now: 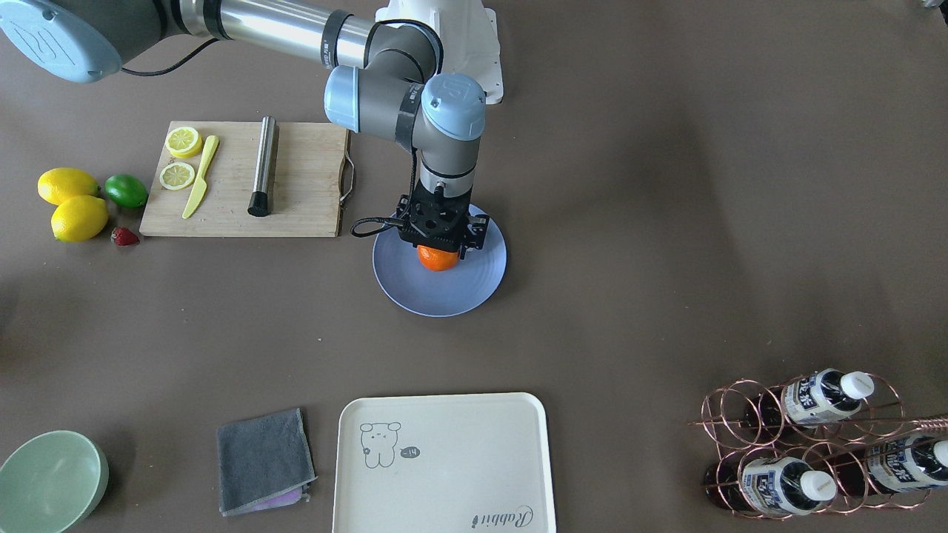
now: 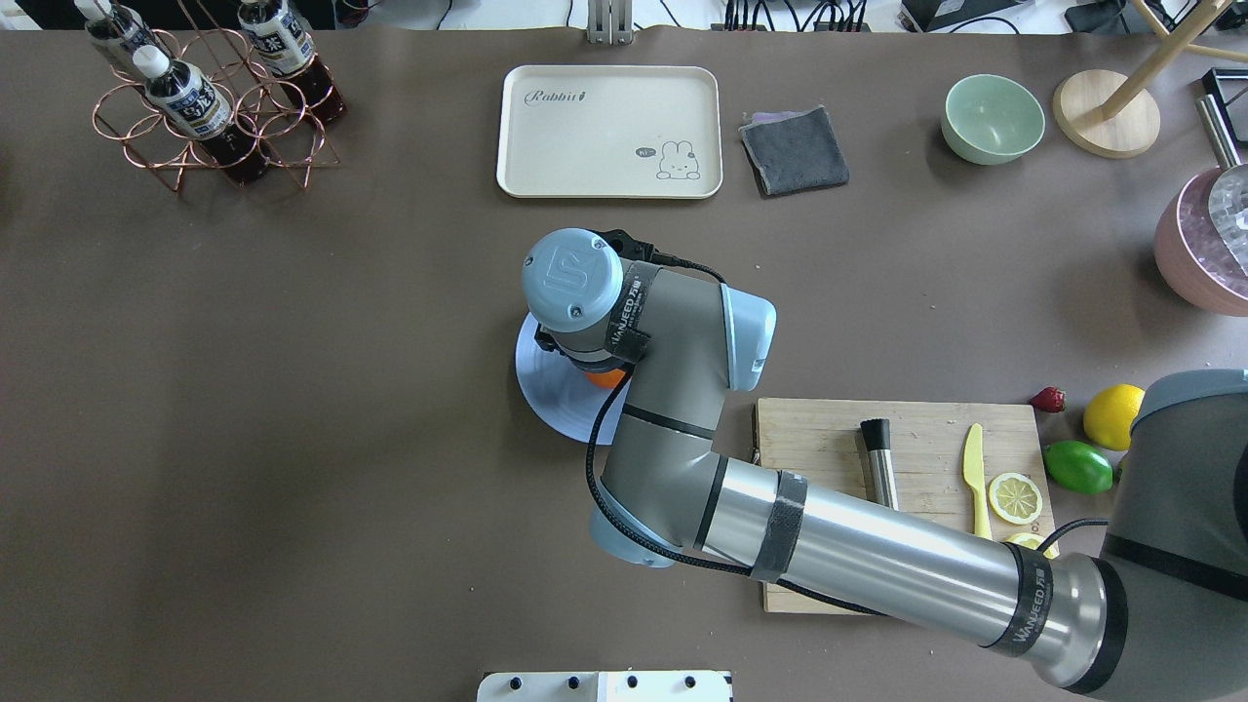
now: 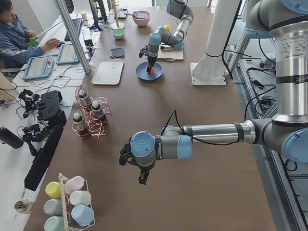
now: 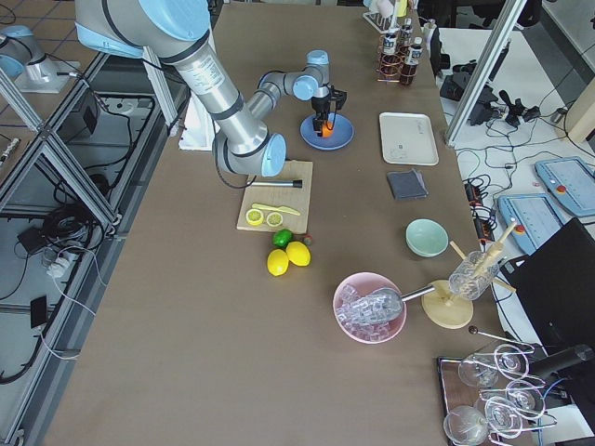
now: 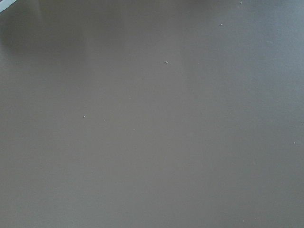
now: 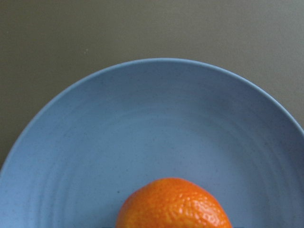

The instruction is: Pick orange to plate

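Note:
The orange [image 1: 438, 258] sits low over the middle of the periwinkle-blue plate [image 1: 444, 296], tucked under my right gripper [image 1: 441, 243]. That gripper points straight down and is opening over the orange; its fingers are hidden beneath the wrist. The right wrist view has the orange [image 6: 173, 204] at its bottom edge with the plate [image 6: 142, 118] close below; I cannot tell whether fruit and plate touch. From overhead only a sliver of orange [image 2: 606, 379] shows by the plate [image 2: 546, 385]. My left gripper [image 3: 143, 179] hangs over bare table, seen only from the side, so its state is unclear.
A cutting board [image 1: 244, 181] with lemon slices, a yellow knife and a steel cylinder lies beside the plate. Lemons [image 1: 74, 203], a lime [image 1: 126, 190] and a strawberry sit past it. A cream tray [image 1: 443, 463], grey cloth [image 1: 263, 459], green bowl [image 1: 48, 481] and bottle rack [image 1: 815, 444] line the far side.

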